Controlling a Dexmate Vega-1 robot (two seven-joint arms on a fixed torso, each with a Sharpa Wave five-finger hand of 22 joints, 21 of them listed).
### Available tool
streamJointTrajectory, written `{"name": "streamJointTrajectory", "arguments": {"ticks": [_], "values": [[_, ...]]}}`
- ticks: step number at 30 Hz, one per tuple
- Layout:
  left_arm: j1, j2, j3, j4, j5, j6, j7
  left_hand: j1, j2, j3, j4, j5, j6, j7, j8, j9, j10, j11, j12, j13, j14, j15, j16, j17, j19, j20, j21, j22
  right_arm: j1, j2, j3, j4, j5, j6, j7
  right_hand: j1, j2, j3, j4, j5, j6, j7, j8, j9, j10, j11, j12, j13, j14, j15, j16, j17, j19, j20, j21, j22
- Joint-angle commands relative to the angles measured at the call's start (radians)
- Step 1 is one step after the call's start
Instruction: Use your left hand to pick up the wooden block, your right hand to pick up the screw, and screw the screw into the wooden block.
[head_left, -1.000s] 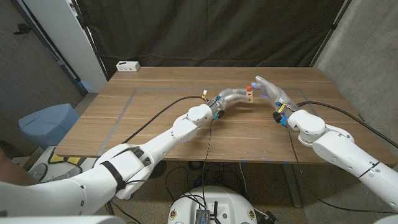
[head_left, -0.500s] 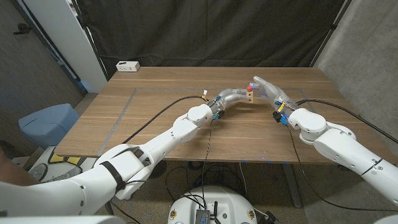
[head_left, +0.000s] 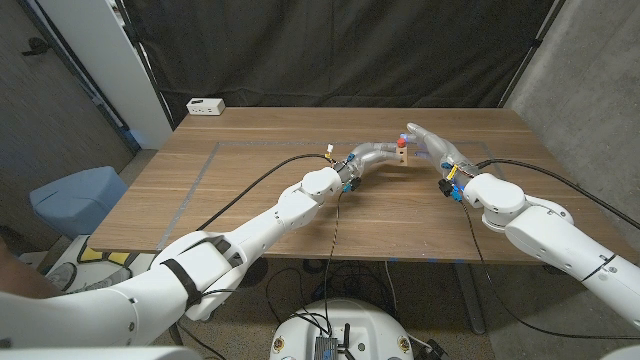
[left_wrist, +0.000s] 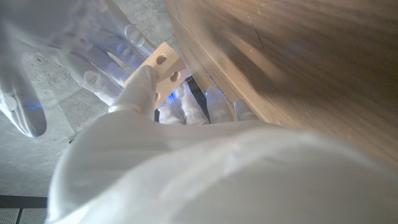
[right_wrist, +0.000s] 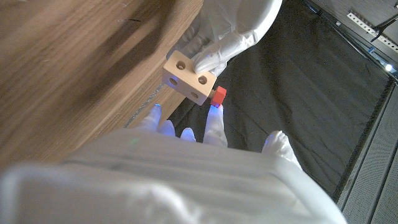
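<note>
Left robot hand (head_left: 378, 153) holds one wooden block (head_left: 401, 154), one screw (head_left: 402, 141).

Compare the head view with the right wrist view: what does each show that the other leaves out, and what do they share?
Head view alone: the whole wooden table, both arms reaching in, a white power strip at the far left corner, a blue seat beside the table.

Right wrist view alone: round holes in two faces of the wooden block, seen close up.

Both: the left robot hand holding the block, the red screw at the block, the right robot hand next to it, and the black curtain behind.
</note>
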Motion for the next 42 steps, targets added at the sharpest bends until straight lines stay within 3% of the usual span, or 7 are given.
{"name": "streamJointTrajectory", "arguments": {"ticks": [1,42], "values": [[0.004,0.002,-0.001,-0.004,-0.003,0.0,-0.001,-0.061,0.074,0.093,0.087,0.004,0.088,0.076,0.011,0.001,0.006,0.001,0.009,0.004,0.002,0.003,0.004,0.002,0.006,-0.001,0.002,0.006,-0.017,-0.006,0.009,-0.014,0.003,-0.005,-0.014,-0.001,0.002,0.005,0.004,0.004,0.024,0.001,0.008,0.002,-0.05,-0.005,0.009,0.001,-0.092,-0.003,0.006,0.001,-0.001,0.006,0.005,0.006],[0.0,-0.005,-0.005,0.019,-0.008,-0.016,-0.008,-0.062,0.075,0.094,0.088,0.003,0.087,0.074,0.01,0.001,0.005,0.001,0.008,0.005,0.003,0.004,0.005,0.002,0.007,0.0,0.003,0.006,-0.051,-0.016,0.03,-0.045,0.015,-0.025,-0.042,0.003,0.005,0.012,0.0,0.006,0.096,0.012,0.019,0.002,0.006,-0.026,0.02,0.0,-0.068,-0.007,0.013,-0.002,0.014,0.006,0.011,0.005]]}}
